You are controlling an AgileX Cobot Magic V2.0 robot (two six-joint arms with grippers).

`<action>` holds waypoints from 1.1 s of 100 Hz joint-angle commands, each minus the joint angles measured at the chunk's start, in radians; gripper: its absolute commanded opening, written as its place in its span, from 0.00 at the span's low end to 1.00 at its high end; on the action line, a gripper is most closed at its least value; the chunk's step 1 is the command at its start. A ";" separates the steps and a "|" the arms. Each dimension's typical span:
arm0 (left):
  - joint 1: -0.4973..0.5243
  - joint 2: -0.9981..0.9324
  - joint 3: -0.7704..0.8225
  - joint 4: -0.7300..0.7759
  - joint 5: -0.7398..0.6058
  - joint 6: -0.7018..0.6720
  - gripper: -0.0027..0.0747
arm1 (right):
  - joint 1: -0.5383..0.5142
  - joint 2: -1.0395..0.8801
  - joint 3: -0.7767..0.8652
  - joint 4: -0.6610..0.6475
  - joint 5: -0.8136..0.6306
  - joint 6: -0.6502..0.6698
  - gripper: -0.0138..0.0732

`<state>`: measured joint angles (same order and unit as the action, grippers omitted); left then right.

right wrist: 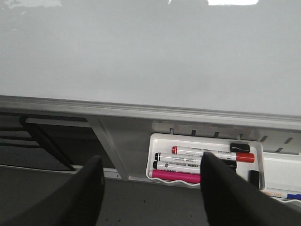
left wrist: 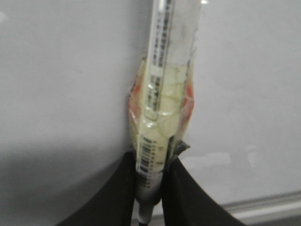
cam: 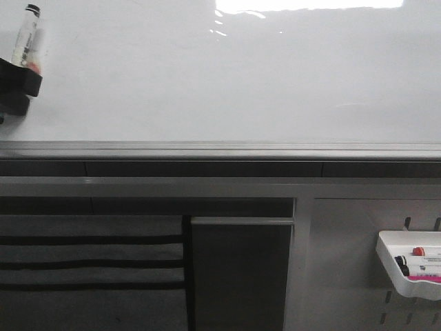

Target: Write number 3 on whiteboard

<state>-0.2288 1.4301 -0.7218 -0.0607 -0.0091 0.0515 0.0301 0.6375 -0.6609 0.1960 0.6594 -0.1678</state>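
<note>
The whiteboard [cam: 227, 76] spans the far side of the scene, glossy and bare, with bright glare along its top edge and a grey metal rail [cam: 220, 150] along its lower edge; no number 3 or any other stroke shows on it in any view. At the far left, the left gripper [cam: 19, 81] holds a marker [cam: 29, 38] tilted up against the board, black cap uppermost. In the left wrist view the two black fingers [left wrist: 193, 197] are clamped on the marker's barrel [left wrist: 157, 108], which is wrapped in clear tape over yellowish padding with a trace of orange; a barcode label [left wrist: 149, 157] and a column of fine print run along the barrel, too blurred to read. The right gripper [right wrist: 153, 186] hangs near the lower right with its jaws well apart and nothing between them. Beyond it, a white tray [right wrist: 157, 143] hangs on the grey pegboard panel [cam: 344, 241] below the rail, holding a red-capped marker [right wrist: 211, 151], a black-capped marker [right wrist: 181, 161] and a pink object [right wrist: 176, 176]; their labels cannot be read.
</note>
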 commanded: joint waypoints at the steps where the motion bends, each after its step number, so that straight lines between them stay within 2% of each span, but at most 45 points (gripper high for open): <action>1: -0.035 -0.069 -0.030 0.020 0.009 0.003 0.03 | -0.002 0.006 -0.033 0.007 -0.070 -0.011 0.62; 12: -0.068 -0.122 -0.050 0.061 0.149 0.004 0.01 | -0.002 0.011 -0.035 0.059 -0.062 -0.026 0.62; 23: -0.103 -0.170 -0.098 0.091 0.330 0.030 0.01 | -0.002 0.050 -0.056 0.177 -0.008 -0.145 0.62; 40: -0.176 -0.201 -0.209 0.034 0.646 0.251 0.01 | -0.002 0.169 -0.141 0.409 0.157 -0.382 0.62; 48: -0.210 -0.202 -0.259 -0.060 0.769 0.392 0.01 | 0.001 0.242 -0.198 0.533 0.252 -0.519 0.62; 55: -0.233 -0.202 -0.297 -0.167 0.867 0.537 0.01 | 0.034 0.306 -0.251 0.589 0.339 -0.609 0.62; 67: -0.264 -0.202 -0.342 -0.349 0.997 0.756 0.01 | 0.171 0.418 -0.347 0.585 0.425 -0.678 0.62; 78: -0.294 -0.202 -0.356 -0.450 1.033 0.863 0.01 | 0.324 0.496 -0.415 0.543 0.423 -0.784 0.62; 91: -0.332 -0.202 -0.356 -0.463 1.042 0.898 0.01 | 0.498 0.568 -0.485 0.466 0.348 -0.880 0.62; 110: -0.377 -0.202 -0.356 -0.463 1.049 0.945 0.01 | 0.620 0.650 -0.558 0.441 0.311 -0.948 0.62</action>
<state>-0.5833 1.2577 -1.0470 -0.4768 1.0545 0.9696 0.6104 1.2794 -1.1646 0.6202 1.0065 -1.0765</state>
